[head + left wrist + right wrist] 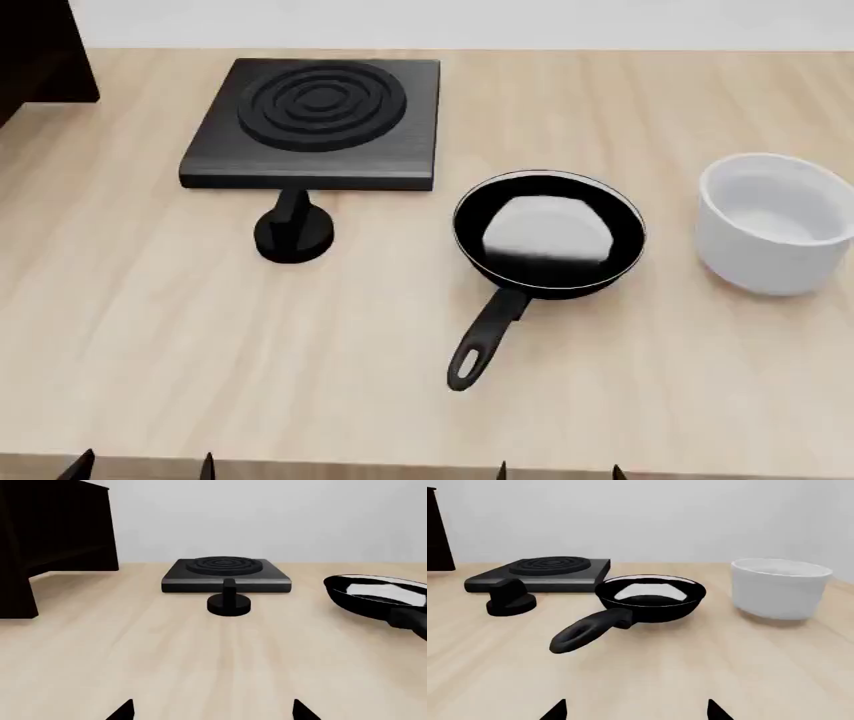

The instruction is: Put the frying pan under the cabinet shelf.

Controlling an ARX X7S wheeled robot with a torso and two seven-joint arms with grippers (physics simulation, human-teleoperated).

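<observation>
The frying pan (549,235) is black with a glossy pale inside and lies on the wooden table (667,380), its long handle (483,338) pointing toward me. It also shows in the right wrist view (650,598) and at the edge of the left wrist view (380,597). The dark cabinet shelf (40,50) stands at the far left and fills a corner of the left wrist view (53,535). My left gripper (143,467) and right gripper (558,471) are both open and empty at the table's near edge, well short of the pan.
A black square burner plate (318,120) with concentric rings sits behind a small black knob (294,235). A white round pot (774,222) stands to the right of the pan. Bare tabletop lies between the grippers and the pan.
</observation>
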